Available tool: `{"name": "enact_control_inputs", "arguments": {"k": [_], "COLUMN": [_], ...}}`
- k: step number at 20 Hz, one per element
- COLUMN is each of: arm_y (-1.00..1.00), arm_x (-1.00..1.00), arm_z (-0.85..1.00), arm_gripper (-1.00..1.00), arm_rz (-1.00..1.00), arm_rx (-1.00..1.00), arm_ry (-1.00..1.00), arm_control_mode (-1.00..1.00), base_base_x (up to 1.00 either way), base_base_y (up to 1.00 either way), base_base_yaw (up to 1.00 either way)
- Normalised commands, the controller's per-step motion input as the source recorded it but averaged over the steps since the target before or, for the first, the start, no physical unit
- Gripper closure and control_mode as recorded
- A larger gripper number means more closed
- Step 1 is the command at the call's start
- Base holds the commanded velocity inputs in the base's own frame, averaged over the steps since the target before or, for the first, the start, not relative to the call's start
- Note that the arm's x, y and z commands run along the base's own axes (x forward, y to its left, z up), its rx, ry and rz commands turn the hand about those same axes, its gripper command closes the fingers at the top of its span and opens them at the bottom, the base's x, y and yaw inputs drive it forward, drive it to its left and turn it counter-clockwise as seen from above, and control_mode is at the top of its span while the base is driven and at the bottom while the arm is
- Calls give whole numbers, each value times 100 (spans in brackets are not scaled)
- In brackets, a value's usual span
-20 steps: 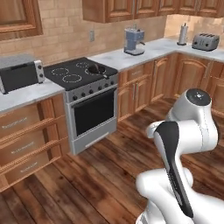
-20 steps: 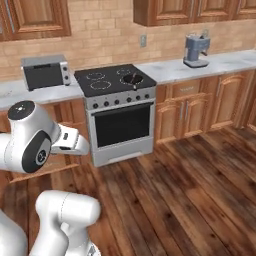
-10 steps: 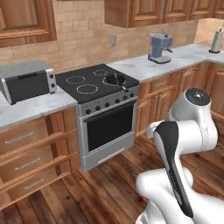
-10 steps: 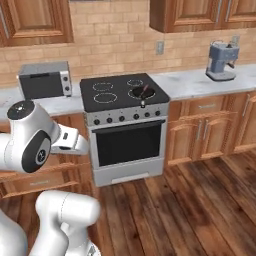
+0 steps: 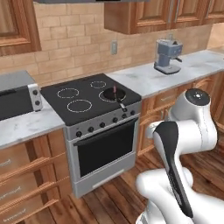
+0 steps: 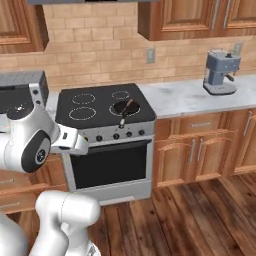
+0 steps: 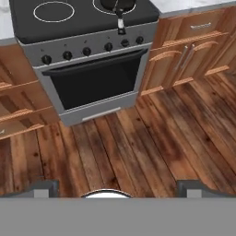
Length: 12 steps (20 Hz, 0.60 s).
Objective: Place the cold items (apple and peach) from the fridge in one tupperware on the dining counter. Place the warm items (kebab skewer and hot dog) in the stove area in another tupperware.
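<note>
Base has driven closer; silver freestanding stove w/ black burner top (image 5: 94, 105) now centred ahead. Small dark pan (image 6: 125, 107) on burner, prob holds warm items. End effector (image 7: 115, 186) fingers spread wide, empty.

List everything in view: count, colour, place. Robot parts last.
stove: 1, silver with black top and oven window, between the wooden cabinets
pan: 1, black, on the stove's front right burner, something reddish in it, too small to tell what
toaster oven: 1, silver and black, on the counter left of the stove
coffee machine: 1, blue-grey, on the counter right of the stove
counter: pale marbled, either side of the stove
wall outlets: 2, on the brick wall
gripper: 1, open, holding nothing, facing the floor in front of the stove
</note>
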Motion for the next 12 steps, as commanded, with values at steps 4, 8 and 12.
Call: {"name": "enact_control_inputs", "arguments": {"k": [4,8,12], "arm_y": [0,0,0], "arm_x": [0,0,0], "arm_z": [0,0,0], "arm_gripper": [-100,-100,-100], "arm_rz": [0,0,0], "arm_rx": [0,0,0], "arm_ry": [0,0,0], "arm_control_mode": [100,100,100], "base_base_x": [100,98,89], "base_base_y": [-30,-23,-13], "base_base_yaw": [3,14,34]}}
